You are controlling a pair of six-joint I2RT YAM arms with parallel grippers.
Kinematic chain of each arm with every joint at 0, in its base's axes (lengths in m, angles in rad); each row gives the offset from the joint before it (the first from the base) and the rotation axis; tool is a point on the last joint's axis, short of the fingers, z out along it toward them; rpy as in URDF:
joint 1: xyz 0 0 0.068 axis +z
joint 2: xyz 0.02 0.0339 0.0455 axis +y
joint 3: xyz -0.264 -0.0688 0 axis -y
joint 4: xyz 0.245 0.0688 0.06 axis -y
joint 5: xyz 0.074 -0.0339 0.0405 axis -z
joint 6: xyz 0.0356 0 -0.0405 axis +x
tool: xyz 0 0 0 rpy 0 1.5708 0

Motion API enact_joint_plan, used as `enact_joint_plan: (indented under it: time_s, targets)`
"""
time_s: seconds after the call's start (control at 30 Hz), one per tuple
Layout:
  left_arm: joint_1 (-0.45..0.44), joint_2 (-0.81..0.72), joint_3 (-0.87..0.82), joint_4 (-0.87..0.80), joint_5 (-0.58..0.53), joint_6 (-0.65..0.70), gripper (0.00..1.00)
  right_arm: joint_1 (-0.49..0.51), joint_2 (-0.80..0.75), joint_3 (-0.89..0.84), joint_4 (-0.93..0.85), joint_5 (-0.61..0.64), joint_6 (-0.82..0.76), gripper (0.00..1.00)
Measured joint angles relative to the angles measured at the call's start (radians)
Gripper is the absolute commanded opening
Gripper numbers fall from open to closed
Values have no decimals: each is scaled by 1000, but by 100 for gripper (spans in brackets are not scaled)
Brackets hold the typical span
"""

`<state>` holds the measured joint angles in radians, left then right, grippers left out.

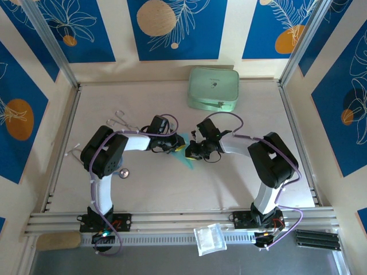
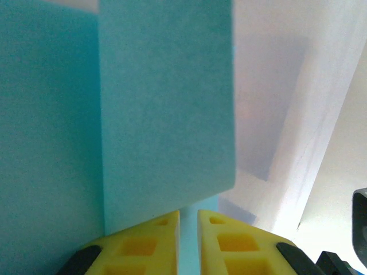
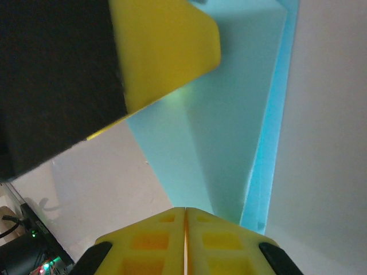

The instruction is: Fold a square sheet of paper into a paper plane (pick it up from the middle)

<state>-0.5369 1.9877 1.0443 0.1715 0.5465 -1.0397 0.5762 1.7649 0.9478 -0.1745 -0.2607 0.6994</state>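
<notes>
1. the paper (image 1: 186, 162) is at the middle of the worktop (image 1: 172, 195), between the two arm tips. it is thin, matt and sky-blue, and it is part folded.
2. in the top view a pale blue pointed piece of it sticks out towards the near edge, below where the tips meet.
3. left pincer (image 2: 188, 229): the yellow, waffle-pocketed fingers (image 2: 143, 246) stand nearly together. a thin blue layer sits in the narrow slot between them, so it is clamped on the paper.
4. in the left wrist view the paper rises from the tips as flat overlapping panels. one has a straight vertical edge and a square lower corner, and its surface is finely grained.
5. right pincer (image 3: 185, 229): the yellow pads are pressed together, with only a hairline seam between them.
6. the paper's lower end runs down to these tips, but i cannot tell if it is pinched there.
7. in the right wrist view the paper shows a sharp crease and a long straight layered edge on its right side, brighter blue.
8. also in that view, a smooth yellow finger on a black body lies over the paper's upper left.
9. the case (image 1: 213, 89) is mint-green and round-cornered with a soft look. it lies flat at the far side of the worktop, well apart from the paper.
10. the worktop is pale, plain and matt.
</notes>
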Motion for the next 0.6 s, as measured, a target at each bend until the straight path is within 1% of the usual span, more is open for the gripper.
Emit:
enact_joint_plan:
  time_s: [0.4, 0.6]
  targets:
    - [0, 0, 0, 3, 2, -3, 17, 0, 53, 12, -40, 26, -19, 9]
    - [1, 0, 8, -3, 5, 3, 19, -2, 54, 13, -47, 30, -37, 8]
